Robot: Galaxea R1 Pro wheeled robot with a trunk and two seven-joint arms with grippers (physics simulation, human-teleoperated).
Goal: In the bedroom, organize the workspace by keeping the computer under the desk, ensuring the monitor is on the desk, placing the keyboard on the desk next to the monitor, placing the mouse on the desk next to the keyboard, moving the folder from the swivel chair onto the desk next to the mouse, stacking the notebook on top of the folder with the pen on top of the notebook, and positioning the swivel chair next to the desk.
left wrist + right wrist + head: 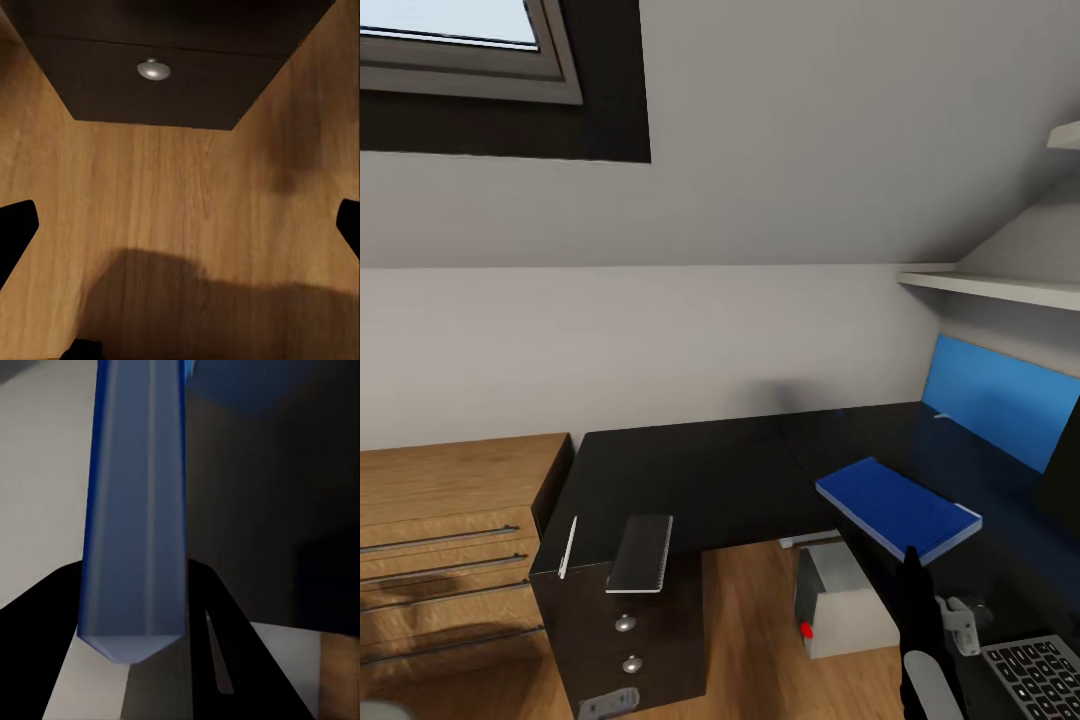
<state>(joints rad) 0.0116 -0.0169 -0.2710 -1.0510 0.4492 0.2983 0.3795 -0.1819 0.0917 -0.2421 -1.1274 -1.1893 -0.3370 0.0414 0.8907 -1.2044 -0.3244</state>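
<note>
walls point(660, 340) grey | window point(460, 40) | wood floor point(750, 620) | wooden dresser point(450, 540)

A: We see the desk point(730, 480) dead ahead, with the folder point(900, 508) in our right gripper above it at two o'clock and the keyboard point(1040, 675) at four.

B: We place the notebook point(640, 553) and pen point(568, 547) at ten, side by side, and the computer point(840, 600) under the desk, below the folder.
</note>
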